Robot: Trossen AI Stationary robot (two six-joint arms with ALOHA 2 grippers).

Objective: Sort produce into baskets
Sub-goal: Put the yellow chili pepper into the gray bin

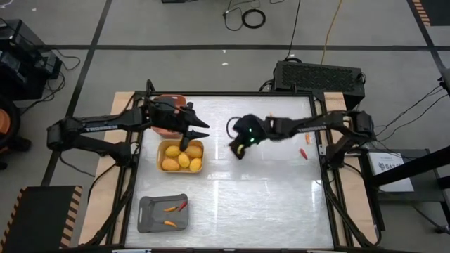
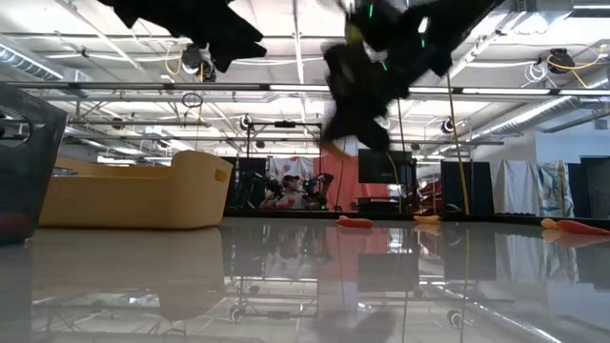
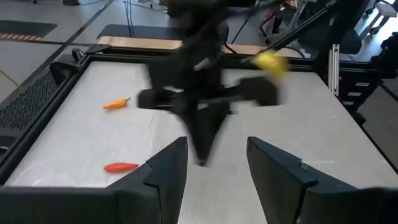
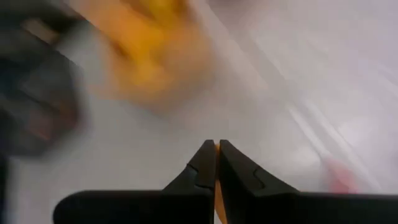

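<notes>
My right gripper (image 1: 238, 149) hangs over the table's middle, blurred, shut on a thin orange stick of produce (image 4: 216, 148). My left gripper (image 3: 217, 163) is open with nothing between its fingers. It is above the far edge of the yellow basket (image 1: 181, 156), which holds several yellow-orange fruits. The salmon-orange basket (image 1: 172, 105) lies beyond the yellow one, mostly hidden under the left arm. The grey basket (image 1: 163, 213) near the front left holds two orange sticks and a red stick. Loose orange and red sticks (image 1: 304, 153) lie on the table at the right. My right gripper pinches the thin orange stick between its two shut fingers; only a sliver of it (image 4: 216, 186) shows in the seam between them. The fingers slant down toward the table's left. In the low view an orange end (image 2: 329, 148) shows under the fingers, clear of the table.
An orange stick (image 3: 115, 104) and a red one (image 3: 121, 167) lie on the white tabletop near the right side. The low view shows more small pieces (image 2: 355, 222) at the far edge. A raised frame (image 1: 320, 140) borders the table. The front right part of the tabletop is bare.
</notes>
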